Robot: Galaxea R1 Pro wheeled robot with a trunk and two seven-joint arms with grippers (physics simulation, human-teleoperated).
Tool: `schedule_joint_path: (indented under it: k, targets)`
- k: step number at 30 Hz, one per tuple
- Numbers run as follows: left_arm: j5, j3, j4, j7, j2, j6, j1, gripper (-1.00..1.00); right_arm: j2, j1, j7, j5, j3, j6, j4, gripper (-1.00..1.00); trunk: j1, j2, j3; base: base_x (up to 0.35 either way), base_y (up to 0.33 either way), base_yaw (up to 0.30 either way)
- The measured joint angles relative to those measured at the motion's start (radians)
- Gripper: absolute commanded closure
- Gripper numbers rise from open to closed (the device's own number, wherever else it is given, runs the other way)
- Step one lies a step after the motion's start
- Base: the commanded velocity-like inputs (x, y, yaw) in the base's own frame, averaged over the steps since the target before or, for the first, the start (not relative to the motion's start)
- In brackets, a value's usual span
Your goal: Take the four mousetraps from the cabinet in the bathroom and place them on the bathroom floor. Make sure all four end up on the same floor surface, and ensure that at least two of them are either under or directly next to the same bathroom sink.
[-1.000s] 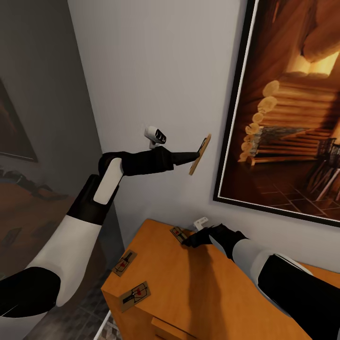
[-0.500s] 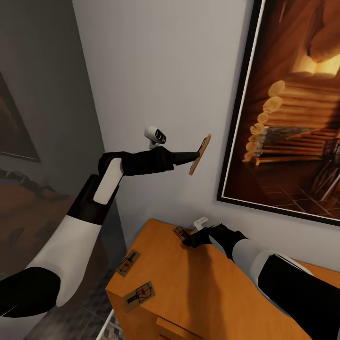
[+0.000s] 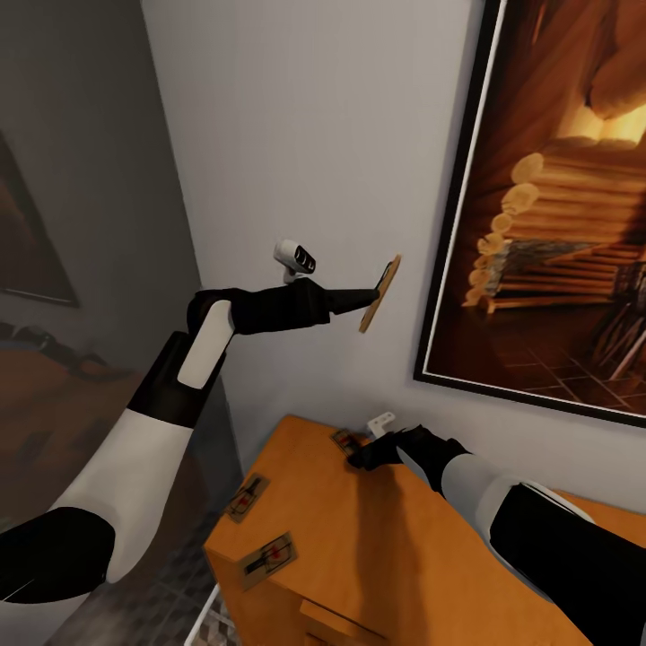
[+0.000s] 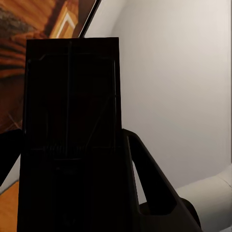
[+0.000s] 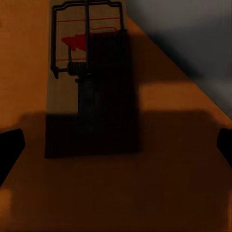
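Observation:
My left gripper [image 3: 370, 296] is raised in front of the white wall and shut on one mousetrap [image 3: 380, 293], a thin brown slab held on edge. In the left wrist view it is a dark slab [image 4: 72, 135] between the fingers. My right gripper [image 3: 359, 458] is low over the back of the orange cabinet [image 3: 377, 565], open, at a second mousetrap [image 3: 344, 440]. In the right wrist view that trap [image 5: 87, 72] lies flat, its near end between the spread fingers [image 5: 9, 150]. Two more mousetraps [image 3: 248, 498] [image 3: 268, 558] lie near the cabinet's left edge.
A large dark-framed painting [image 3: 556, 224] hangs on the wall right of the raised trap. Patterned bathroom floor tiles [image 3: 170, 583] show below the cabinet's left side. A dim grey wall [image 3: 72, 224] stands to the left.
The whole picture has shifted a little, with cabinet and painting sliding right, so the camera moved. Both arms keep their pose; the left still holds its trap.

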Motion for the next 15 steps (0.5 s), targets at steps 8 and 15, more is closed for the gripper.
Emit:
schedule_joint_path:
  k: [8,15]
  targets:
    - [0.001,0.0,0.003,0.001,0.0,0.0,0.0,1.0,0.0,0.0,0.0,0.0,0.0,0.0,0.0,-1.0,0.0,0.0,0.0,-0.055,0.137,0.0]
    - [0.002,0.0,0.0,-0.001,0.001,0.0,0.0,1.0,0.0,0.0,-0.002,0.0,0.0,0.002,0.001,-1.0,0.0,0.0,0.0,-0.004,0.011,0.0]
